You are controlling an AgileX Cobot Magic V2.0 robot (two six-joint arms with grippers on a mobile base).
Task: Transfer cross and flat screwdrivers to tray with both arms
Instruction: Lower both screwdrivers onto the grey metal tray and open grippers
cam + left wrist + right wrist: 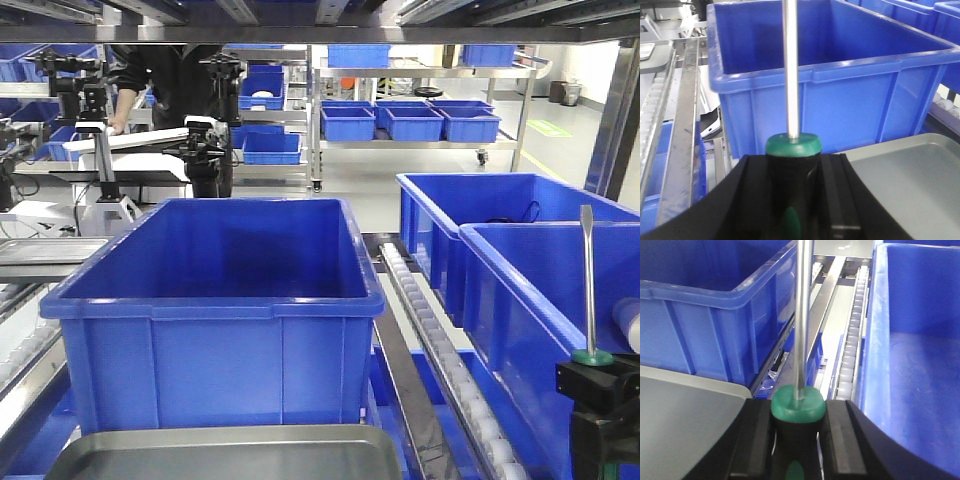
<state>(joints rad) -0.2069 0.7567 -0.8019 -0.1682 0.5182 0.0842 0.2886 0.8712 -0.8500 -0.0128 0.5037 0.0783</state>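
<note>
Left pincer [792, 167], right pincer [798, 412] clamp screwdrivers [791, 75] — handles mostly hidden.

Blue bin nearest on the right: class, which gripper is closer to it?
Right. The right gripper holds a screwdriver just beside that bin. The left gripper is beyond the tray's other side, facing the middle bin.

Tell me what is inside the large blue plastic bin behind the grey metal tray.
Only bare inner walls of the large blue plastic bin show; its front wall hides the floor and anything lying there.
</note>
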